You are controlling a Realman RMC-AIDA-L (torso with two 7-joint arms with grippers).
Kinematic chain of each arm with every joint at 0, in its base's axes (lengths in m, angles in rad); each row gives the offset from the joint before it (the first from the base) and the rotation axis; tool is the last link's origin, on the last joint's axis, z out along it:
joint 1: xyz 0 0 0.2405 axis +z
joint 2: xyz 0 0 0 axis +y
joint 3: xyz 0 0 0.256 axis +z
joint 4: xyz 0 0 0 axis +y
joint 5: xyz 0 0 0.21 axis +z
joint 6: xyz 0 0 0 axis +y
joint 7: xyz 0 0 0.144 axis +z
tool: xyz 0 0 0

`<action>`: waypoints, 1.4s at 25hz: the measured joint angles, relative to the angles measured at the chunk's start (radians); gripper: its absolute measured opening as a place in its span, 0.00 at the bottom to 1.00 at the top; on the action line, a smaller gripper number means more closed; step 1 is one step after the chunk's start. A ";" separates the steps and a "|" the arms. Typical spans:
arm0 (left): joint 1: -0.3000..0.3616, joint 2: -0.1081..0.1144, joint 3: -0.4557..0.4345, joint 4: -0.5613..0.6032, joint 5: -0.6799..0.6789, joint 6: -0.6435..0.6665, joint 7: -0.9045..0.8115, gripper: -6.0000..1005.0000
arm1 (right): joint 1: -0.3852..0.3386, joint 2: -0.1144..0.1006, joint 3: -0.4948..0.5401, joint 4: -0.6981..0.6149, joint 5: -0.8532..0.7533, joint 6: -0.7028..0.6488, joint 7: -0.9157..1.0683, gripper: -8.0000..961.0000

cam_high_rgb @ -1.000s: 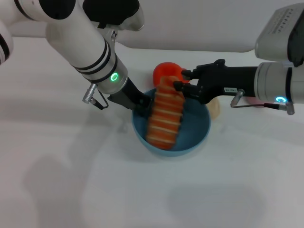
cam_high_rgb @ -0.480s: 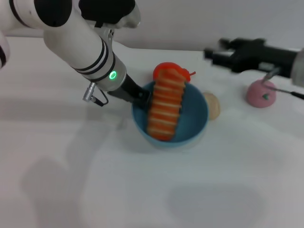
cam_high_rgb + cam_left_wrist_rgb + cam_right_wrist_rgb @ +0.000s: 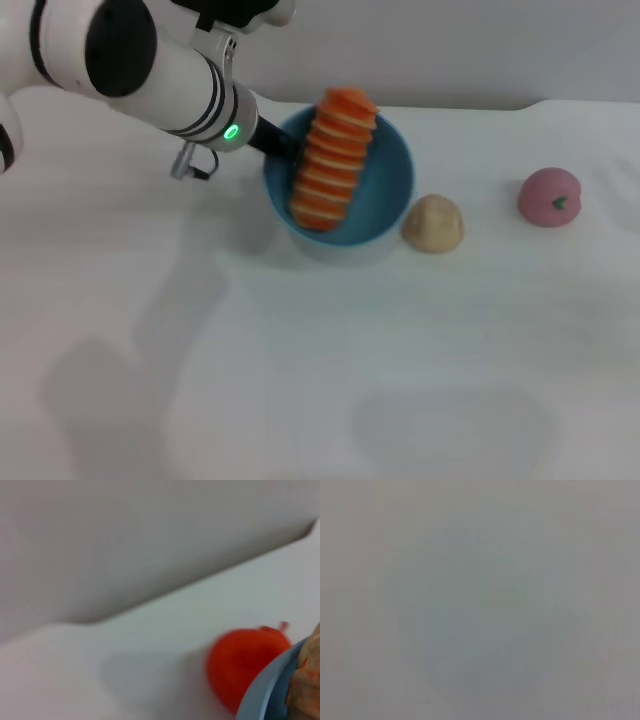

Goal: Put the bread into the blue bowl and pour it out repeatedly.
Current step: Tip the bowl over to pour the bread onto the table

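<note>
Head view: bread point(image 3: 330, 160) beside left hand point(image 3: 285, 150).

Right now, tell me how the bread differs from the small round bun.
The bread is long, with orange-and-cream ridges; the bun is small, round and plain beige. The bread leans inside the blue bowl, which the left gripper holds tilted by its rim; the bun rests on the table beside the bowl. Neither is gripped directly.

Ridged orange/cream bread point(image 3: 328, 160) leans inside tilted lt-blue bowl point(image 3: 385, 200), end past rim.
</note>
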 joint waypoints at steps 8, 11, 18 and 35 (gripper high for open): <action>-0.062 -0.003 0.123 0.014 0.329 -0.036 -0.191 0.01 | -0.030 -0.002 0.051 0.115 -0.003 -0.031 -0.027 0.60; -0.080 -0.006 0.206 0.038 0.457 -0.080 -0.279 0.01 | -0.031 -0.002 0.052 0.131 -0.003 -0.032 -0.034 0.60; -0.081 -0.013 0.475 0.091 0.744 -0.126 -0.535 0.01 | -0.030 -0.002 0.053 0.147 -0.002 -0.033 -0.038 0.60; -0.039 -0.015 0.711 0.075 1.017 -0.128 -0.827 0.01 | -0.022 0.002 0.044 0.171 -0.002 -0.042 -0.039 0.60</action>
